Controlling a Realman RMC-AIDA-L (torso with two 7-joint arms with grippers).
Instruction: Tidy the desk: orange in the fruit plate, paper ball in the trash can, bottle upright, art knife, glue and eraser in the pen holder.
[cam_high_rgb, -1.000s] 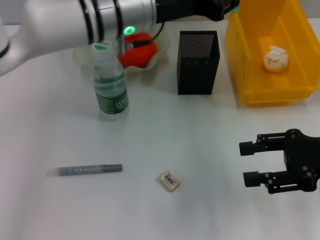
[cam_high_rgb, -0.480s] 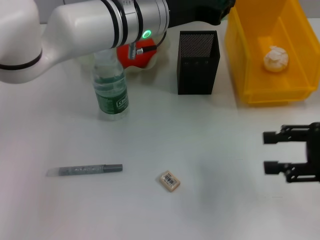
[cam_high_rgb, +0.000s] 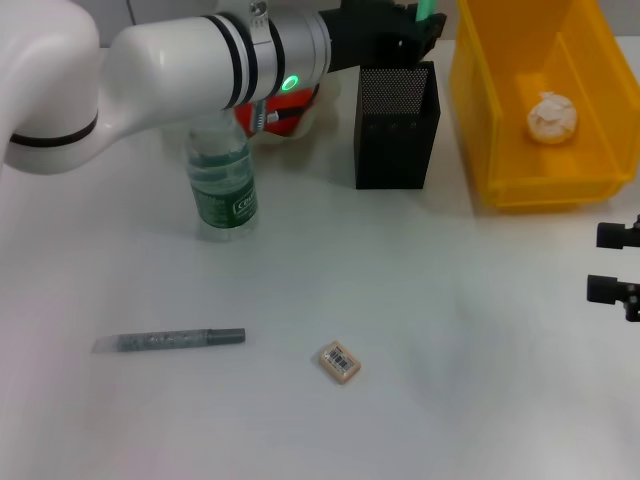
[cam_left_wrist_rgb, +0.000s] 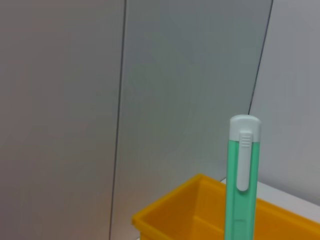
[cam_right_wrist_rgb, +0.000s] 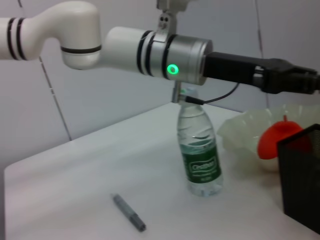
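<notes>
Left wrist and head views show glue (cam_left_wrist_rgb: 243, 175); left gripper (cam_high_rgb: 420, 25) jaws grasping it, right gripper (cam_high_rgb: 618, 262) released.

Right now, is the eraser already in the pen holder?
No, the eraser lies on the table, apart from the pen holder.

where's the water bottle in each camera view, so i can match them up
Head view: water bottle stands upright left of the black pen holder, partly under the left arm.
Left wrist view: not in it.
Right wrist view: the bottle stands centre, below the arm's green light.
Shared landmark: the pen holder, at the right edge in the right wrist view.
</notes>
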